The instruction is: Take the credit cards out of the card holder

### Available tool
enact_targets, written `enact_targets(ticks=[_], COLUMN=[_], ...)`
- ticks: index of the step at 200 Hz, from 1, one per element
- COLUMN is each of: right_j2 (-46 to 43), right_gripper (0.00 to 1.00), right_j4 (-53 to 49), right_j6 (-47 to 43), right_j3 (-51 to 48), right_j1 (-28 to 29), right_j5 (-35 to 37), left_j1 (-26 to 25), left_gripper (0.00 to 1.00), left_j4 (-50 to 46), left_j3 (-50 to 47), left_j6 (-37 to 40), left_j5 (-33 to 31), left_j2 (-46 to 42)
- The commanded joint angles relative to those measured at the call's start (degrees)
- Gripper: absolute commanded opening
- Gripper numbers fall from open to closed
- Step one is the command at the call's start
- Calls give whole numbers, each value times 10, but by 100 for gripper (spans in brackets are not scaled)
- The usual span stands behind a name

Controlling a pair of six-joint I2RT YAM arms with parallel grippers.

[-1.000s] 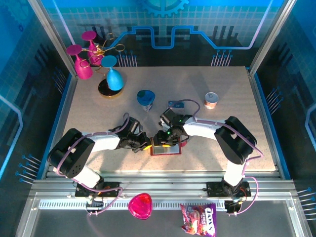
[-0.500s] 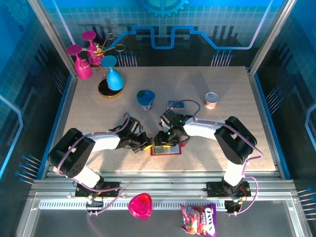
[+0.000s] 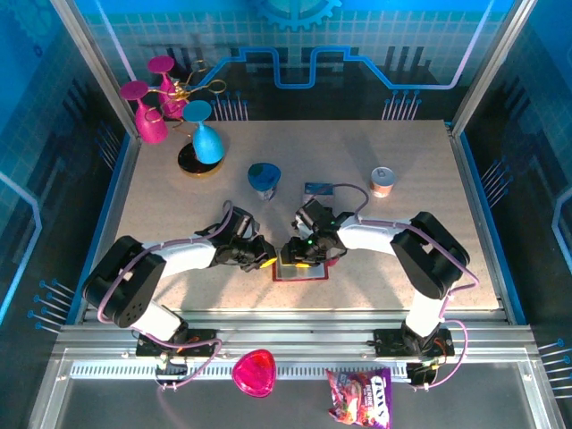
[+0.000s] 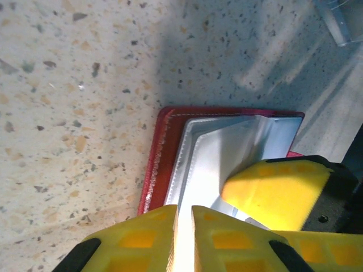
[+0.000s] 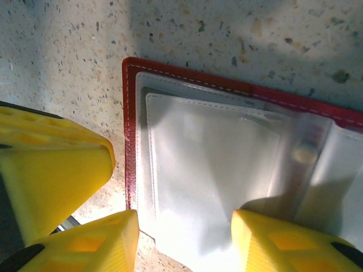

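The card holder point(image 3: 300, 273) lies open near the table's front, dark red with pale grey pockets point(image 5: 215, 158). My left gripper point(image 3: 271, 262) is at its left edge. In the left wrist view its fingers point(image 4: 184, 214) stand almost together, with a bright pale pocket sheet in the slit between them, beside the red rim point(image 4: 156, 164). My right gripper point(image 3: 303, 256) hovers over the wallet with its jaws point(image 5: 184, 229) apart. One finger is off the red edge point(image 5: 129, 130) and the other is on the pocket. A blue credit card point(image 3: 319, 189) lies on the table further back.
A blue cup point(image 3: 264, 177) and a small can point(image 3: 382, 181) stand behind the wallet. Pink and blue goblets point(image 3: 179, 125) fill the back left corner. A clear plastic piece point(image 4: 340, 22) lies close by. A pink heart dish point(image 3: 255, 372) and a candy bag point(image 3: 359, 399) sit below the table's front rail.
The left arm's elbow has shifted slightly and its jaws have eased a little. The right gripper has edged a bit to the right over the wallet, which has stayed in place.
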Motion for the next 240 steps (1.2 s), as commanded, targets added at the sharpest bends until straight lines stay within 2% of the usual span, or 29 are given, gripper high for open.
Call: enact_targets(ticks=[1,65,161,240], right_j2=[-9,-15,-20,-23], right_gripper=[47,46,45,42], right_j4=[12,47,66,136], right_j6=[15,31,40,71], right_j3=[-20,-47,-68,-112], right_j1=[-11,-22,-29,-43], right_j5=[-12,-30,-41,-69], left_j1=[-5,-18,-20,-21], left_gripper=[16,23,22,22], left_j4=[10,28,40,45], left_j3=[4,16,11,18], left_j6=[-17,-20,-26,-31], left_j5=[19,49,48,54], left_j2=[-11,35,61,64])
